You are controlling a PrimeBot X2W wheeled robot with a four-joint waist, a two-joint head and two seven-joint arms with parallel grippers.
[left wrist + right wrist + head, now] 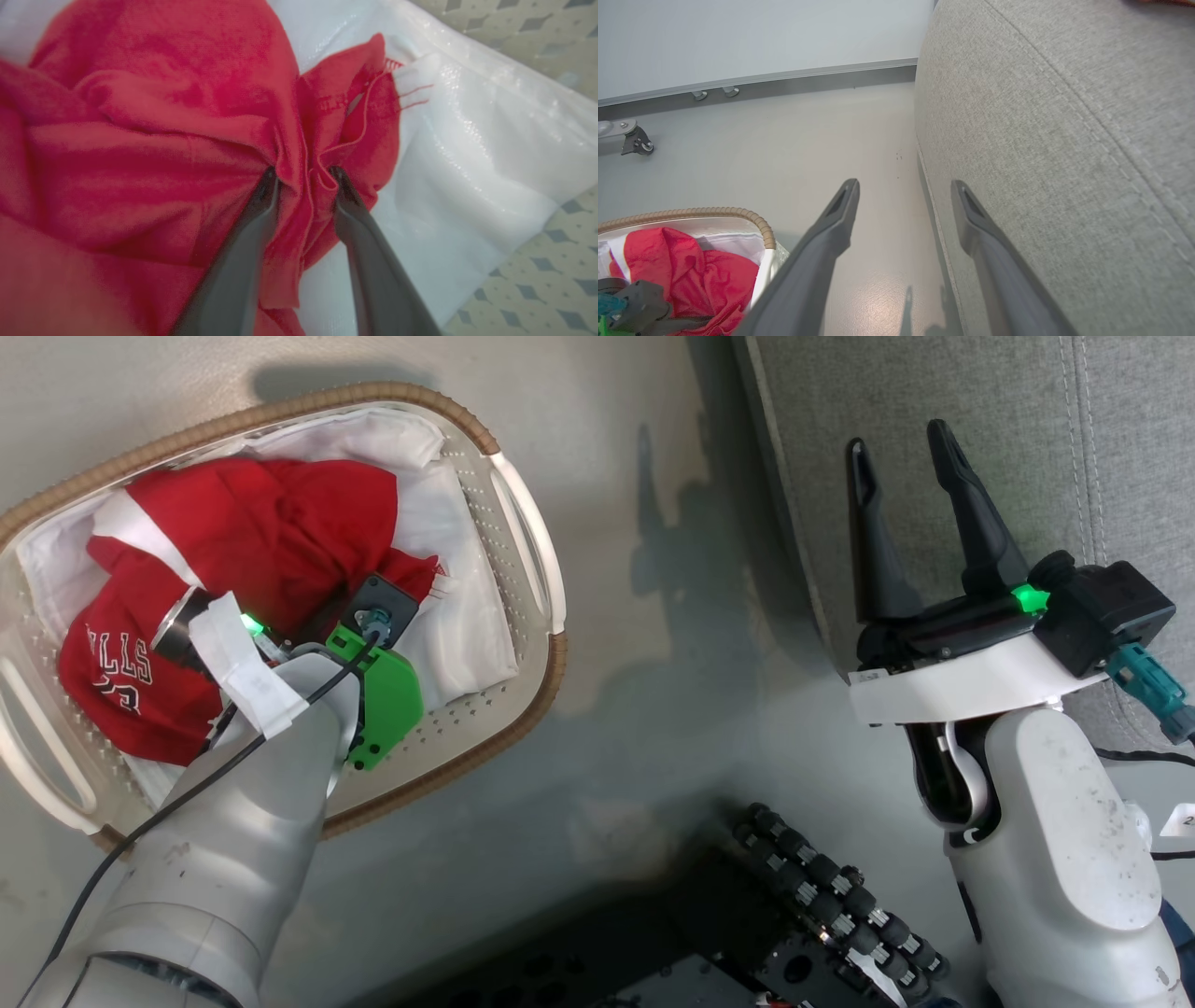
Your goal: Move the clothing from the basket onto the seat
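Grey floor [635,728] carries the basket [373,397] at left, where my left gripper [304,179] pinches a fold of the clothing [280,523] lying on white cloth [467,163]; rightward, my right gripper [898,439] hangs spread and empty, well apart from it, at the edge of the seat [1027,429].

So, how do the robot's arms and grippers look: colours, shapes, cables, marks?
Both forearms are pale rounded shells; the right forearm has small dark specks. The left gripper and right gripper each have two long, dark, tapering fingers. The left wrist bears a green bracket, white tape and a black cable; the right wrist a black camera box, a green light and a teal connector.
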